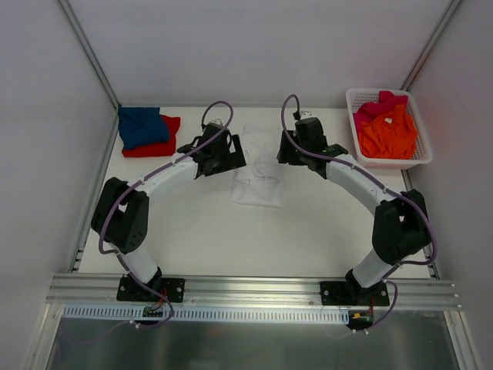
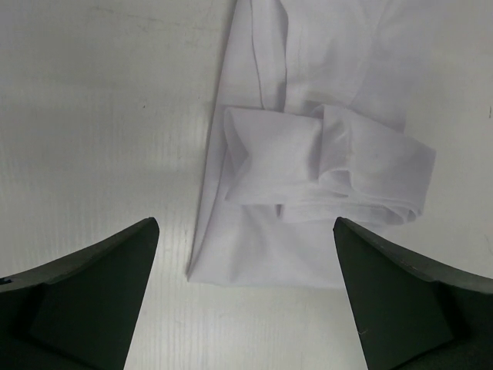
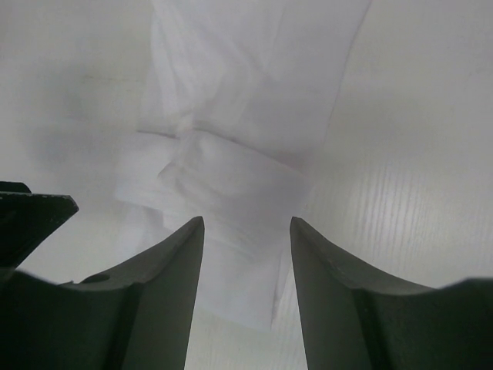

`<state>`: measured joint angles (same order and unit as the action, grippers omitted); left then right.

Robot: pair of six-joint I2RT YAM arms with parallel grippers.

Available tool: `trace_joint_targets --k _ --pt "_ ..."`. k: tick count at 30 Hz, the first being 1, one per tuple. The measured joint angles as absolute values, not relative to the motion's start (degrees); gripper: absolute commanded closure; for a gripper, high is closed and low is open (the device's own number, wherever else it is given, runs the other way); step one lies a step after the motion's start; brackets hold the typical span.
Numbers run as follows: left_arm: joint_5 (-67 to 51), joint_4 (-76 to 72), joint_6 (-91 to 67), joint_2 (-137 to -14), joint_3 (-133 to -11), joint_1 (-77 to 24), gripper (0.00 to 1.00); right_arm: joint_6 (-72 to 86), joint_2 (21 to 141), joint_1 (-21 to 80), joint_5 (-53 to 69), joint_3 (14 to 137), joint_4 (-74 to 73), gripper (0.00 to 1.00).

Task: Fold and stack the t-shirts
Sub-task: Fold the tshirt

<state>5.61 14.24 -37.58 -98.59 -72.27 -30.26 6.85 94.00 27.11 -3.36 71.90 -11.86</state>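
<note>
A white plastic lattice basket (image 1: 394, 163) sits on the far right corner of the tabletop (image 1: 216, 239), close against the right-hand wall. The tabletop is plain white with a faint ribbed grain. White wall panels (image 1: 254, 46) close it in at the back and on both sides, joined by grey metal corner posts (image 1: 88, 50). Along the tabletop's near edge runs an aluminium rail (image 1: 254, 289), with a slotted white strip (image 1: 246, 313) just in front of it and a dull grey sheet (image 1: 246, 343) nearer still.
</note>
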Motion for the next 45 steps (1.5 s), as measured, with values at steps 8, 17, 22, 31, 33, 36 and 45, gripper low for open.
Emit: trace_joint_targets --k 8,17,22,31,33,36,45 --pt "5.6 14.0 -40.3 -94.6 -63.3 -30.5 0.01 9.8 92.5 34.6 -3.2 63.7 -11.3 0.48" --pt "6.0 13.9 -41.8 -95.9 -61.4 -32.3 0.01 12.0 92.7 36.2 -3.1 62.0 -10.7 0.48" --pt "6.1 13.9 -42.3 -98.8 -61.4 -32.3 0.01 12.3 94.3 36.2 -2.8 62.0 -9.5 0.49" --pt "6.1 13.9 -42.5 -101.0 -61.4 -32.7 0.01 12.8 97.3 36.3 -2.2 61.3 -8.2 0.49" --pt "6.1 13.8 -42.5 -101.0 -61.4 -32.7 0.01 12.8 98.2 36.3 -2.1 61.3 -7.9 0.49" --pt "6.1 13.8 -42.5 -101.1 -61.4 -32.7 0.01 12.8 99.7 36.2 -2.1 61.3 -7.6 0.49" --pt "6.1 13.9 -42.5 -101.5 -61.8 -32.7 0.01 12.8 103.4 36.2 -1.3 63.0 -6.6 0.49"
